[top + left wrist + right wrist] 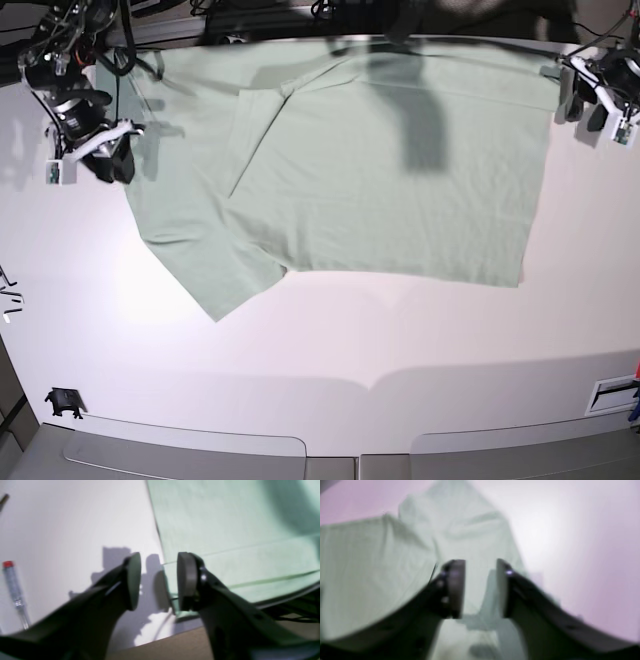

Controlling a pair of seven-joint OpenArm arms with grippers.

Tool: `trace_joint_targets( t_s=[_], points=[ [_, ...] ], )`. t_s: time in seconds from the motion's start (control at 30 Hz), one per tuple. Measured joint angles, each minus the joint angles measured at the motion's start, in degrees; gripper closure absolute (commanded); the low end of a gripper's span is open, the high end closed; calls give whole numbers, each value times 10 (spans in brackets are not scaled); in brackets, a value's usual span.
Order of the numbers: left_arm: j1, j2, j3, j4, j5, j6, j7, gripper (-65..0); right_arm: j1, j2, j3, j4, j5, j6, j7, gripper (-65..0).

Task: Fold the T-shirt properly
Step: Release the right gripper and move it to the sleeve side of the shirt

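Observation:
The pale sage-green T-shirt lies spread flat across the back of the white table, with one sleeve pointing to the front left. My left gripper is open at the shirt's far right corner. In the left wrist view it hovers over the hemmed edge of the shirt, empty. My right gripper is open at the shirt's left edge. In the right wrist view it hangs over rumpled fabric, holding nothing.
A clear pen-like tool with a red cap lies on the table right of my left gripper. A small black object sits at the front left corner. A white label lies at the front right. Cables run along the back edge.

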Motion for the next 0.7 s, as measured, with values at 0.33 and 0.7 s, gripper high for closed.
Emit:
trace_joint_targets(
  t_s=[0.33,0.7],
  points=[
    [0,0,-3,0,0,0,0,-248,115,7,0,-141,-53,-5,86,-306],
    [0,0,-3,0,0,0,0,-248,300,88,-110,-516,-33,-2,87,-306]
  ],
)
